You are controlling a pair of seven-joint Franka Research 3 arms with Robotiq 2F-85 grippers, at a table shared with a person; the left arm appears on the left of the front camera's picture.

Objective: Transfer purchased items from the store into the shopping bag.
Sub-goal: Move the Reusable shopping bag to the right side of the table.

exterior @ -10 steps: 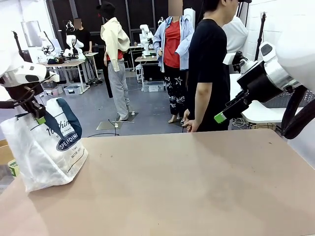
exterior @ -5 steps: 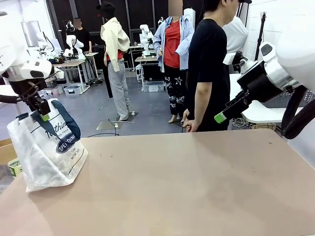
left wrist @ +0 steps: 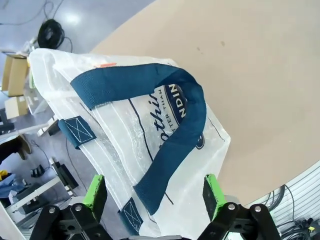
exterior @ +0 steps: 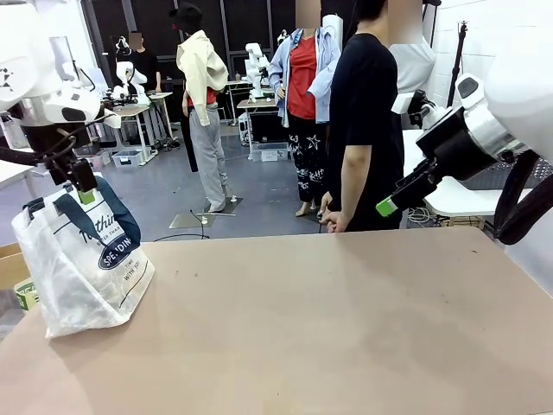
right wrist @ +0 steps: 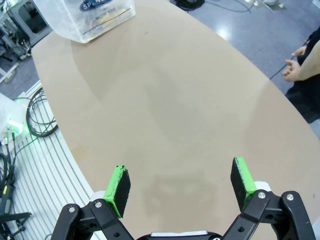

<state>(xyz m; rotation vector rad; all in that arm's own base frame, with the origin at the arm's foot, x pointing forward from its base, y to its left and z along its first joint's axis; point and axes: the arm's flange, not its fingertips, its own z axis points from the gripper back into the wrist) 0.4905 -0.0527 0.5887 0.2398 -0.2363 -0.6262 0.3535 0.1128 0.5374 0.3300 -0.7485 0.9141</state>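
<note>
The shopping bag (exterior: 82,268), translucent white with navy handles and an oval logo, stands at the table's far left edge. My left gripper (exterior: 80,192) hangs just above its top, open, with nothing between the fingers. From the left wrist, the bag (left wrist: 125,145) lies below the open gripper (left wrist: 152,192), and its navy handle (left wrist: 185,110) droops loose over the side. My right gripper (exterior: 386,206) is raised at the right, off the table, open and holding nothing. In the right wrist view the open gripper (right wrist: 180,182) looks down on bare tabletop, with the bag (right wrist: 95,17) far off. The store is out of view.
A person in a black shirt (exterior: 363,121) stands at the table's far side, a hand (right wrist: 295,67) near its edge. The tan table (exterior: 346,320) stretches wide between bag and right arm. A cardboard box (exterior: 10,264) sits beyond the left edge.
My left gripper has opened and let go of the bag's handle, then risen slightly to the right. The handle has dropped onto the bag. The right arm has not moved.
</note>
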